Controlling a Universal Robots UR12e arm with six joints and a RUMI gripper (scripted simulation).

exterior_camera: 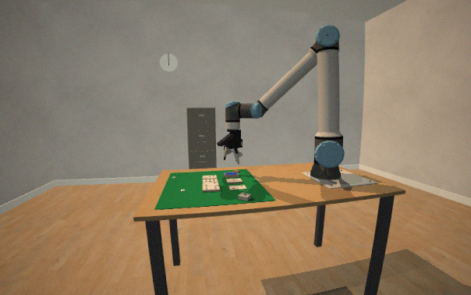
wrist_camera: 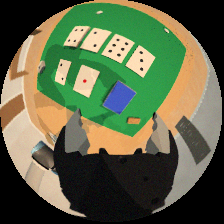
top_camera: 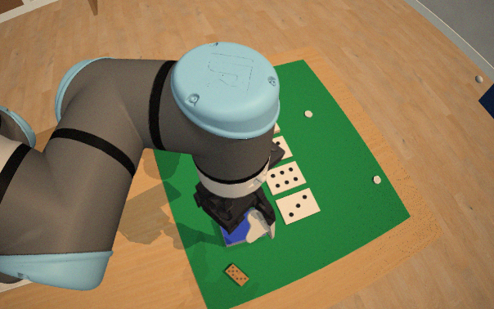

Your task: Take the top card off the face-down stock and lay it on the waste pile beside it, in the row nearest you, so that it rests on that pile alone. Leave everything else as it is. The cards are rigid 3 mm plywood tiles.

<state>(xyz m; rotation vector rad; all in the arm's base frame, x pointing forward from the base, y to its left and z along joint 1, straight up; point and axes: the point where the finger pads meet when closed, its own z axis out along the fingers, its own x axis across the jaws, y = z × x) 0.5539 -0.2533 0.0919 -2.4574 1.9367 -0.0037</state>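
Observation:
The face-down stock (wrist_camera: pixel 120 97) has a blue back and lies on the green mat (wrist_camera: pixel 150 35). Beside it lies the waste pile (wrist_camera: pixel 84 80), whose top card shows one red pip. My gripper (wrist_camera: pixel 117 110) is open and empty. It hangs well above the stock, as the exterior view shows the gripper (exterior_camera: pixel 232 154) over the stock (exterior_camera: pixel 231 174). In the top view the gripper (top_camera: pixel 259 225) hides most of the stock (top_camera: pixel 234 236), and the arm hides the waste pile.
A third card (wrist_camera: pixel 63 71) lies past the waste pile. A row of several face-up cards (wrist_camera: pixel 117 46) lies beyond. A small brown domino block (top_camera: pixel 236 274) sits near the mat's edge. Two white pegs (top_camera: pixel 308 114) (top_camera: pixel 376 179) sit on the far side of the mat.

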